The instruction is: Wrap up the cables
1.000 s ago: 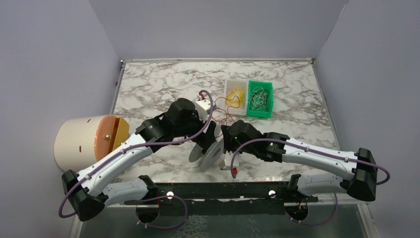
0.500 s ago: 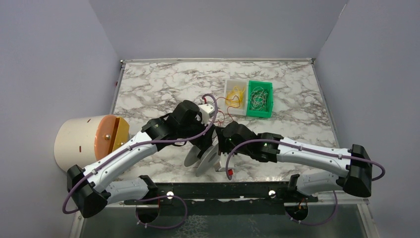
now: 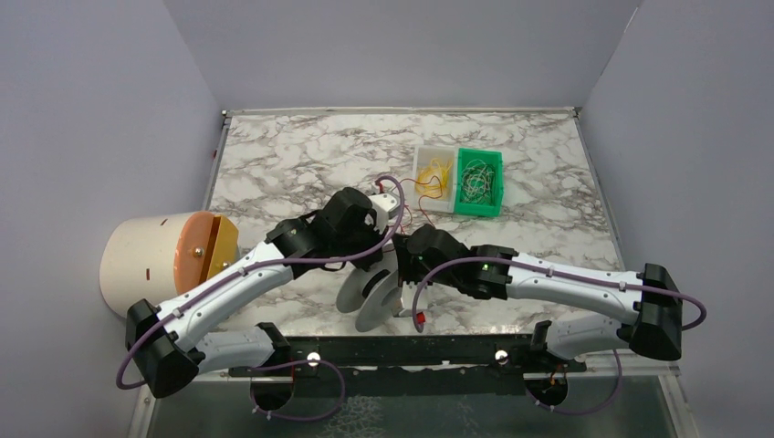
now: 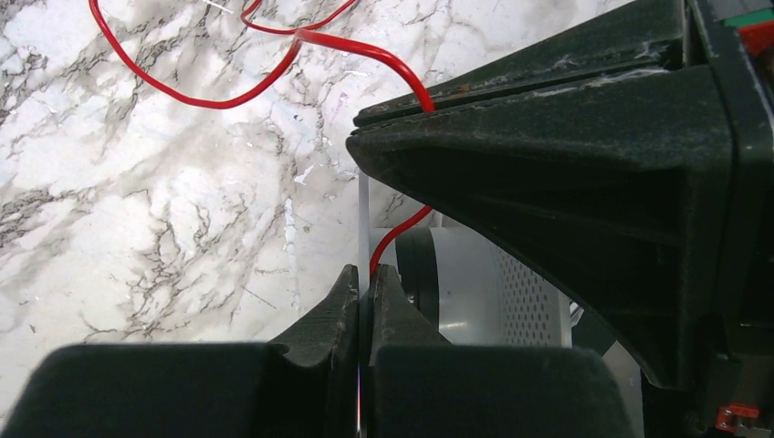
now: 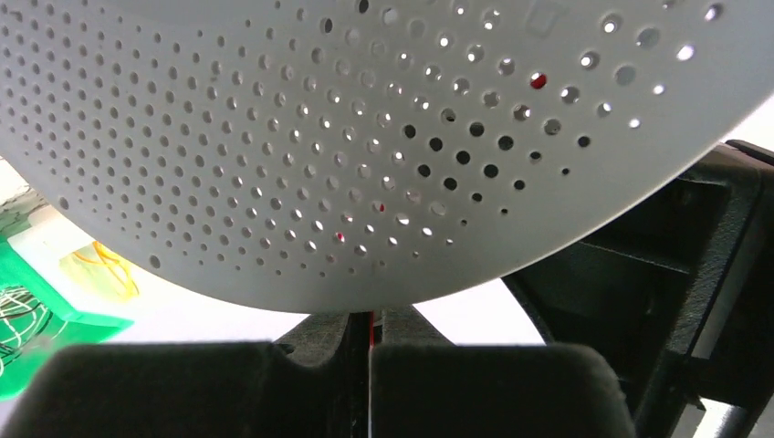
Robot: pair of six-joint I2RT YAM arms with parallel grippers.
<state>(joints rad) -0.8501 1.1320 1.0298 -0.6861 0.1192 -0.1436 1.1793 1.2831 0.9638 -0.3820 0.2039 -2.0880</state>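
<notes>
Left fingers (image 4: 329,315), right fingers (image 5: 324,333) clenched on red wire (image 4: 219,106). Clear bin (image 3: 434,149): yellow wires (image 3: 434,173). Green bin (image 3: 478,210): pale wires (image 3: 476,181).

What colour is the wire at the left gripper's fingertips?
The wire is red, clearest in the left wrist view.

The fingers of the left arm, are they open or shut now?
Shut. In the left wrist view the fingers meet, and the red wire runs into the slit between them, apparently pinched.
</notes>
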